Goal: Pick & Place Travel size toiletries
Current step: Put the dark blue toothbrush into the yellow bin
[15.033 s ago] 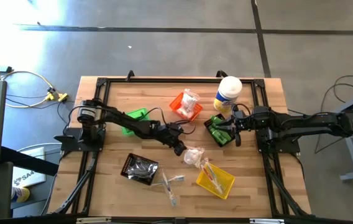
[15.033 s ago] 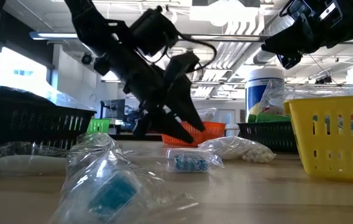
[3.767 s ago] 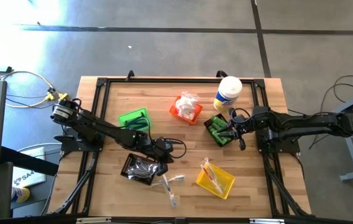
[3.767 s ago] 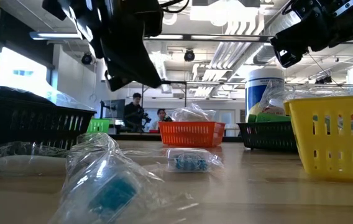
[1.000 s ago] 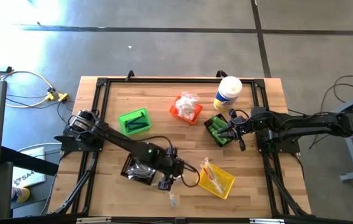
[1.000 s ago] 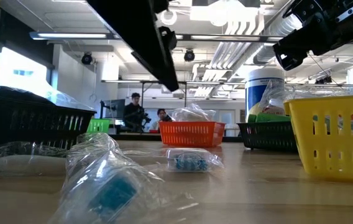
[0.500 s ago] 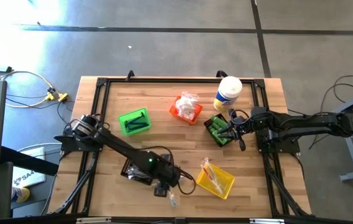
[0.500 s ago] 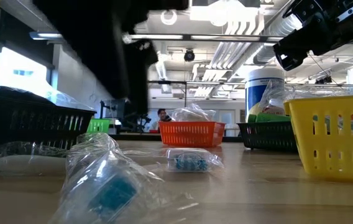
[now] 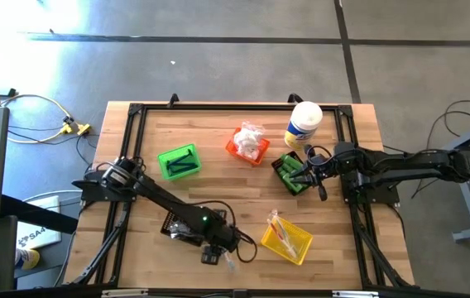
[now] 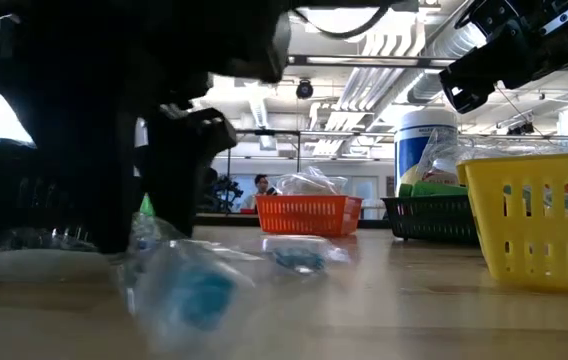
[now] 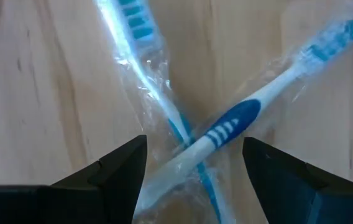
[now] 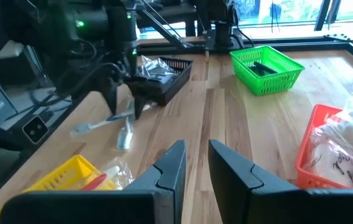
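Two clear-wrapped toothbrushes (image 11: 226, 127) (image 11: 142, 37) lie crossed on the wood near the table's near edge (image 9: 230, 263). My left gripper (image 11: 195, 180) hangs just over them, open and pointing steeply down. One finger stands on each side of the crossing; it also shows in the high view (image 9: 213, 255) and the low view (image 10: 154, 190). My right gripper (image 9: 315, 177) waits at the right over a black bin (image 9: 289, 174), its fingers (image 12: 171, 165) shut to a slit on nothing. My left gripper comes at the crossing of the two wrapped toothbrushes (image 11: 192, 146) from above, with its open fingers (image 11: 123, 165) across both handles. I cannot tell whether the fingertips touch the wrap.
A black bin (image 9: 187, 223) with clear packets sits just left of the toothbrushes and a yellow bin (image 9: 289, 240) just right. Farther back stand a green bin (image 9: 179, 161), an orange bin (image 9: 248, 144) with white packets and a white-lidded canister (image 9: 304, 124).
My left gripper has come down and toward the table's near edge, over the crossed toothbrushes, tipping more steeply downward. In the low view the clear wrap in the foreground has shifted and lies flatter than before.
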Available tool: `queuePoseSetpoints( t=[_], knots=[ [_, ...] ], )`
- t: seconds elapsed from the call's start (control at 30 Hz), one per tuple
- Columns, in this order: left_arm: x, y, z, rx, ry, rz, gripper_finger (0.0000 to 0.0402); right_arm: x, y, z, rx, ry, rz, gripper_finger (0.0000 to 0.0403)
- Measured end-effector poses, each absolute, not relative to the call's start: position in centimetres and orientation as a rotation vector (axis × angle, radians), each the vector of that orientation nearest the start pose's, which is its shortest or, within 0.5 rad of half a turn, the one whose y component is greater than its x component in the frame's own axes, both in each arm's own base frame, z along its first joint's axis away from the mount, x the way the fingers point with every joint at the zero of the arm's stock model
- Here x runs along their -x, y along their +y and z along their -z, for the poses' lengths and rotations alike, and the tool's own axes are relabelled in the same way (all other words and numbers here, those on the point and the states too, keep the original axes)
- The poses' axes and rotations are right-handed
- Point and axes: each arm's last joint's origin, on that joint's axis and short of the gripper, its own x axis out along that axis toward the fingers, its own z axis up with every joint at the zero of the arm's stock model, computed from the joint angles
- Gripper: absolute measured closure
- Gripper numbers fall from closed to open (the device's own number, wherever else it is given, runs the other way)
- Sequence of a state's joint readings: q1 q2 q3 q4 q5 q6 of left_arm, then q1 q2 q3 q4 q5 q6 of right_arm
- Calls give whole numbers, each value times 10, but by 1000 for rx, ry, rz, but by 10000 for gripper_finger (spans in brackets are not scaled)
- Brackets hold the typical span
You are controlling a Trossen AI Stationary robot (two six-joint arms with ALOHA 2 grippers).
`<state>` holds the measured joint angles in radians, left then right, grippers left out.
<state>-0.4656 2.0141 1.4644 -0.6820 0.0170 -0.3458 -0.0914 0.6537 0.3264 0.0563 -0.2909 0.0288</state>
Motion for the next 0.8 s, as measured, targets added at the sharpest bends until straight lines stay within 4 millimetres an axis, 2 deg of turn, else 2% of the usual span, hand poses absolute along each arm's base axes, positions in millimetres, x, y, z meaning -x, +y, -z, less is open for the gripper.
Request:
queuePoseSetpoints(
  t=[0.33,0.63,0.8],
  knots=[
    [-364,-184,-169,33,1265,221,151,-154,-6,-216,-81,271,-194,342],
    [-365,-184,-170,36,1254,222,206,-154,-6,-217,-81,270,-195,342],
    [-369,-186,-178,41,1232,229,232,-154,-6,-217,-80,270,-195,342]
  ],
)
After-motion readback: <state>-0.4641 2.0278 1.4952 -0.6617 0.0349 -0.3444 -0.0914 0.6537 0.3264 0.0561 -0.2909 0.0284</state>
